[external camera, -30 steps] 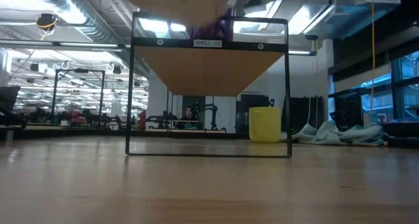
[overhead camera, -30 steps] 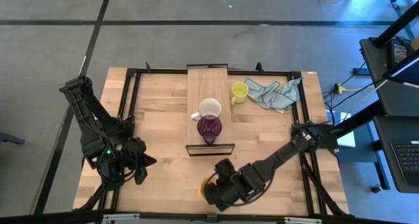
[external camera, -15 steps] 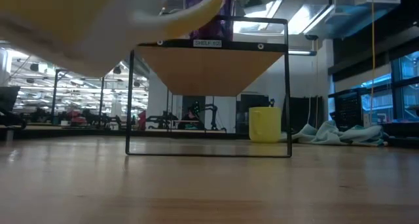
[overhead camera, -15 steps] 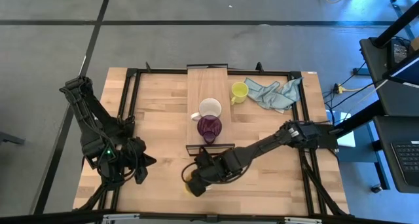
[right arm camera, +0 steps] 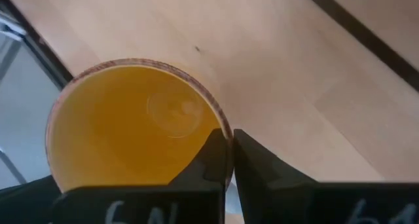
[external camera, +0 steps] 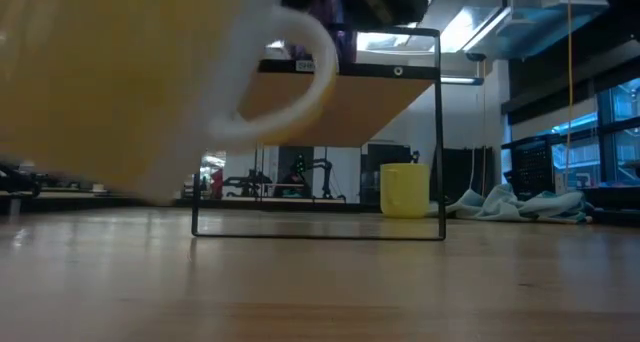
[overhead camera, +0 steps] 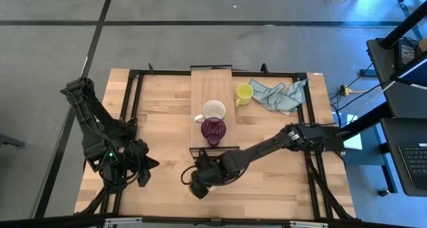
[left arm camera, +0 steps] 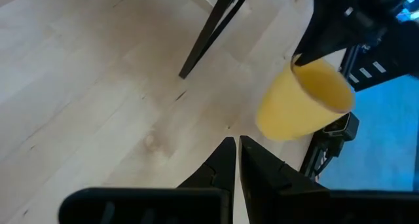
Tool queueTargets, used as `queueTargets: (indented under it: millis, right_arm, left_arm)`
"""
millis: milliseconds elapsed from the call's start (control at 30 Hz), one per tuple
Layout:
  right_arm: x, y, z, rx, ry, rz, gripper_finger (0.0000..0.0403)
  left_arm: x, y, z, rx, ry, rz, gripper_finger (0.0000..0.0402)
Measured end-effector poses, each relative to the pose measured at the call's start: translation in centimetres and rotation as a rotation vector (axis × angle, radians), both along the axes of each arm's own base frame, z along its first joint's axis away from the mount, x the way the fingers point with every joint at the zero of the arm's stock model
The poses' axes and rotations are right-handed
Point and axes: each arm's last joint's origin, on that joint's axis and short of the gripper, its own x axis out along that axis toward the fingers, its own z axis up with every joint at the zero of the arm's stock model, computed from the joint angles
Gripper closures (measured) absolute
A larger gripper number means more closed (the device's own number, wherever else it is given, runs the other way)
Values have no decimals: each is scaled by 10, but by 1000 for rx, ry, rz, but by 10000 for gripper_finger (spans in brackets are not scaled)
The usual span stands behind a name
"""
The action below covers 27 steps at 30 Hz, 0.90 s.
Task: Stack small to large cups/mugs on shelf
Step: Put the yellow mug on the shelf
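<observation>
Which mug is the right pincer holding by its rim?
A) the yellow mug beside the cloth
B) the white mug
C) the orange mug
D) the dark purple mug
C: the right pincer is shut on the rim of the orange mug, while the other three mugs stand untouched farther back.

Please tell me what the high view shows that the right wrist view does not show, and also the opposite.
Only the high view shows the shelf carrying the white mug and purple mug, the yellow mug beside the cloth, and the left tool waiting at the table's left.

Only the right wrist view shows the orange mug's inside, its rim pinched between the fingers.

Both show the right tool holding that mug.
</observation>
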Motion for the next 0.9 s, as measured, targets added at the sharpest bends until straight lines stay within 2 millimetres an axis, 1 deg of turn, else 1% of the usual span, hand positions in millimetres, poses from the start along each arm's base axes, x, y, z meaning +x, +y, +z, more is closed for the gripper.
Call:
queueTargets:
  millis: [100, 433, 700, 900]
  right_arm:
    - [2, 1, -6, 4, 10, 3, 387]
    - [3, 1, -7, -22, -6, -9, 385]
    - [4, 2, -6, -16, -14, -7, 352]
    - [4, 2, -6, -12, -17, -6, 344]
  left_arm:
    - [0, 0, 0, 0, 0, 1, 388]
    - [0, 0, 0, 1, 1, 1, 388]
    - [0, 0, 0, 3, 2, 0, 388]
    - [0, 0, 0, 3, 3, 0, 388]
